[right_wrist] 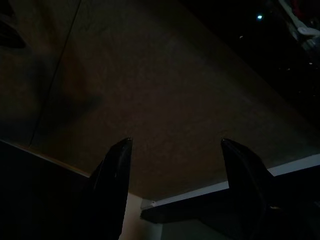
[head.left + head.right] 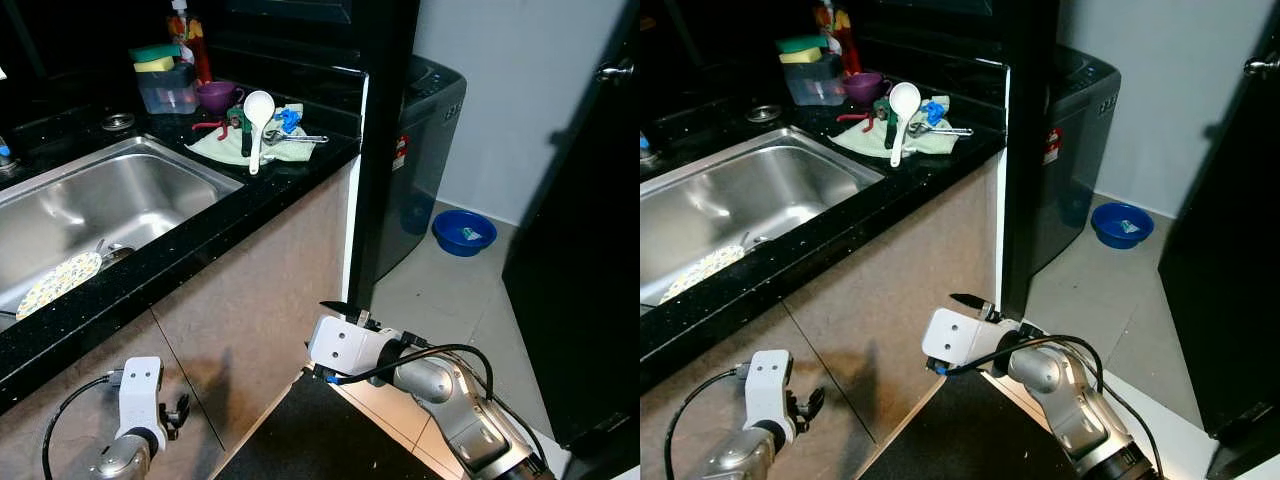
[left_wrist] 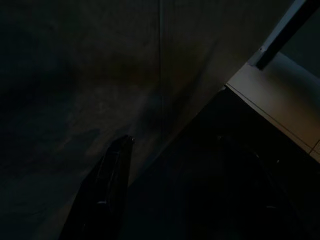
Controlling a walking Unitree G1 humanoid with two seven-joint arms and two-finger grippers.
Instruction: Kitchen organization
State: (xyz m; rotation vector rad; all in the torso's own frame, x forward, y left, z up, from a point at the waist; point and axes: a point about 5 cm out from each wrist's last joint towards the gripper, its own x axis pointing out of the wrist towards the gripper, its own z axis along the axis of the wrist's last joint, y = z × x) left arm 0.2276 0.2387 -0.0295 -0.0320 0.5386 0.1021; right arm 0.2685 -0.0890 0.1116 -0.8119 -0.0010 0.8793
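A black counter (image 2: pixel 200 235) holds a steel sink (image 2: pixel 110 195) with a patterned plate (image 2: pixel 58 282) lying in it. At the counter's far end a white spoon (image 2: pixel 258 110) rests on a green cloth (image 2: pixel 225 148) among small utensils. Behind them stand a purple bowl (image 2: pixel 215 95) and a clear container (image 2: pixel 168 88) topped with sponges. My right gripper (image 1: pixel 175 145) is low in front of the beige cabinet front (image 2: pixel 260 290), open and holding nothing. My left gripper (image 2: pixel 808 405) hangs low by the same cabinet front, open and holding nothing.
A grey washing machine (image 2: pixel 430 120) stands past the counter's end beside a black pillar (image 2: pixel 385 150). On the tiled floor beyond lies a blue basin (image 2: pixel 463 232). A dark door (image 2: pixel 590 250) closes off the right side. A dark mat (image 2: pixel 310 440) lies at my feet.
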